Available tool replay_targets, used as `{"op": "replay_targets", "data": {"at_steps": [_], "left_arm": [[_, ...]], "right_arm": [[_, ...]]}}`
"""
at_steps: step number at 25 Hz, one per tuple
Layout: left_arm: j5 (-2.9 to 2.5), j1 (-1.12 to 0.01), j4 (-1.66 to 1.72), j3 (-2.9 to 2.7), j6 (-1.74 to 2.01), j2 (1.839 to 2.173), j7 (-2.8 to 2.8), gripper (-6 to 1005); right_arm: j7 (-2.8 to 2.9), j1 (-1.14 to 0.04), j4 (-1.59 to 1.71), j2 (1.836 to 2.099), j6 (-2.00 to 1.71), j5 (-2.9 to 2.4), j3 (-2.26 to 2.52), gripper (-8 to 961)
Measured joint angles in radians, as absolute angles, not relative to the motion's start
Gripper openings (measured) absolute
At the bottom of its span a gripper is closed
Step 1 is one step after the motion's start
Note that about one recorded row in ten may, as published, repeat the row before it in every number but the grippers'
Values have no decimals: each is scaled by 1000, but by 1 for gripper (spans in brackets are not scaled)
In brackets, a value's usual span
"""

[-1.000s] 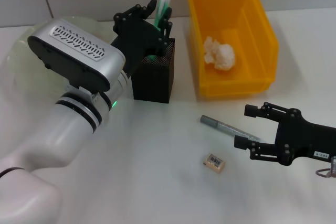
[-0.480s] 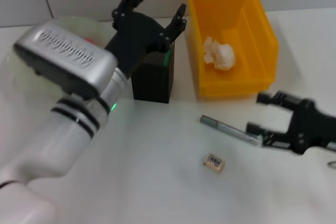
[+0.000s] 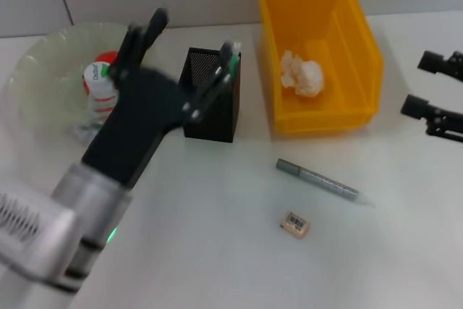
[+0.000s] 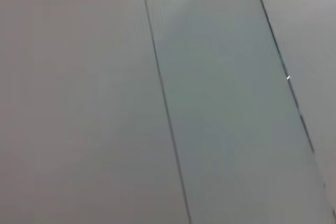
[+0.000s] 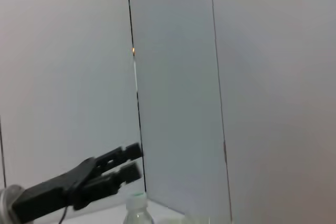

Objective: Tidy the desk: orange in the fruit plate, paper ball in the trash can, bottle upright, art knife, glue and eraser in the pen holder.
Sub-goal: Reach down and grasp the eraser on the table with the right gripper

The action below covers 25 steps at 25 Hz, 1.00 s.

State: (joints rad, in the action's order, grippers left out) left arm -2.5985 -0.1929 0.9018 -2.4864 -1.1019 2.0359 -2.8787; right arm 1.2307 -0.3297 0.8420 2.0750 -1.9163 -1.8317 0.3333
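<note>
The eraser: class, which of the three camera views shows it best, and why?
The head view. There the eraser lies in full sight on the white desk, barcode label up, near the grey pen. The left wrist view shows only blank wall panels, and the right wrist view shows wall, a gripper and a bottle top; neither shows the eraser.

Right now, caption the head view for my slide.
Left pincer open by pen holder; paper ball binned; eraser still on desk.
</note>
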Motion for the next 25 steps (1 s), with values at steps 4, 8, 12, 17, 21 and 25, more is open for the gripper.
{"op": "replay_targets", "data": {"at_steps": [4,8,12,17,21,25], "left_arm": [[-2599,-128,906,-2493,-1111,2006,-2881,838],[-2592,-110,924,-2495,-1079,1981,-2882,838],[-2567,-114,983,-2495,-970,1957,-2883,837],[-2564,-120,1106,-2493,-769,1913,-2883,836],[-2565,-116,1200,-2497,-680,1878,-2883,835],[-2542,-106,1335,-2515,-599,1814,-2884,834]], "right_arm": [[1347,-331,966,2076,-1927,-1833,361,756],[1383,-337,998,2077,-1930,-1831,378,756],[1384,-344,996,2077,-1927,-1852,397,755],[1394,-343,1023,2077,-1924,-1912,431,755],[1396,-336,1025,2076,-1921,-1930,429,754],[1390,-320,1023,2075,-1921,-1938,421,754]]}}
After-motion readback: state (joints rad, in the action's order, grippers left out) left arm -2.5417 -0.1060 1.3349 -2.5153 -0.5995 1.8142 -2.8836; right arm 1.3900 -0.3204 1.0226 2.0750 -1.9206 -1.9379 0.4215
